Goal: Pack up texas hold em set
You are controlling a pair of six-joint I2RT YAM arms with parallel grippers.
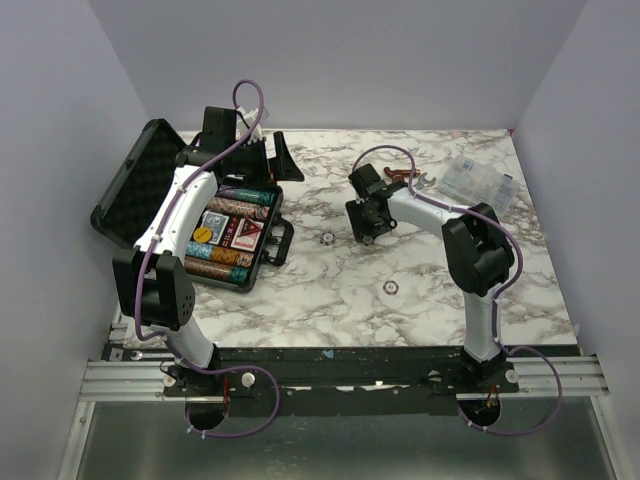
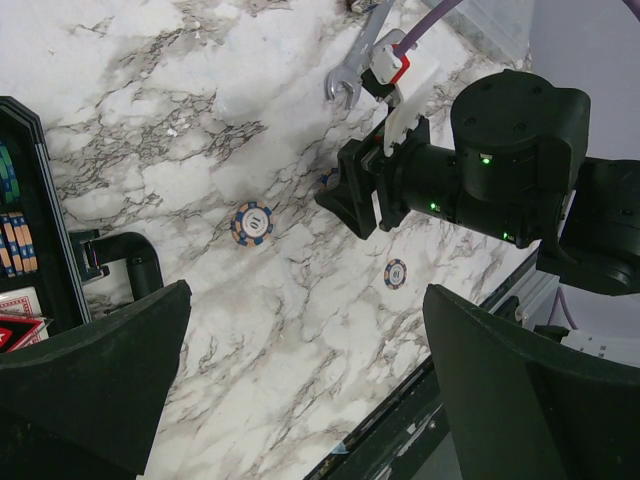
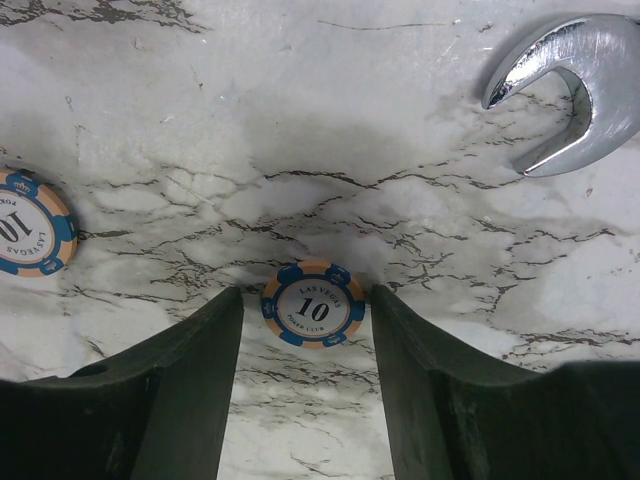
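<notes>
Blue-and-orange chip (image 3: 313,303) marked 10 lies flat, seemingly untouched, within the right hand (image 3: 305,296).

Black briefcase (image 1: 135,190) open, blue-orange chips (image 3: 313,304) outside

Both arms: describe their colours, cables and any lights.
The left arm and right arm have white link shells, black joint housings and a purple cable looped along each. The fingers are matte black, wedge-shaped. Green lights glow on the right arm's wrist housing.

White arms (image 1: 172,210), black joints (image 1: 480,250) — purple cables (image 1: 243,92).
</notes>
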